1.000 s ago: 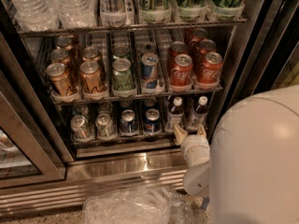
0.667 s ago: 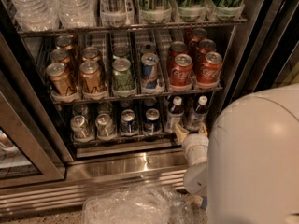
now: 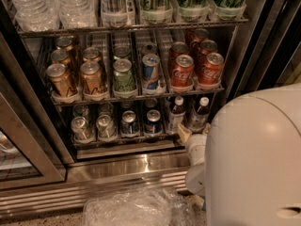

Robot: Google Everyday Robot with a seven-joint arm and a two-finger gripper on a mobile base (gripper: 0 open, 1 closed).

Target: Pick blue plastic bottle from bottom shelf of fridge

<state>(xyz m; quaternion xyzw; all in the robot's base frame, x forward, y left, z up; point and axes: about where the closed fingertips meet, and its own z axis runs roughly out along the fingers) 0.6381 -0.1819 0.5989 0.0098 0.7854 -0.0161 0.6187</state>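
Your blue plastic bottle had a white cap and pale label. The bottom shelf held two bottles, four cans in front and more behind. The hand was just below, right of center; grip not clear.

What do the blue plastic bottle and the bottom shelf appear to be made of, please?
The blue plastic bottle seems see-through plastic, dark at the neck, with a matte white cap and pale label. The bottom shelf looks like dark metal wire with a dull steel front rail. The gripper, just below the bottle's right side, looks pale matte plastic.
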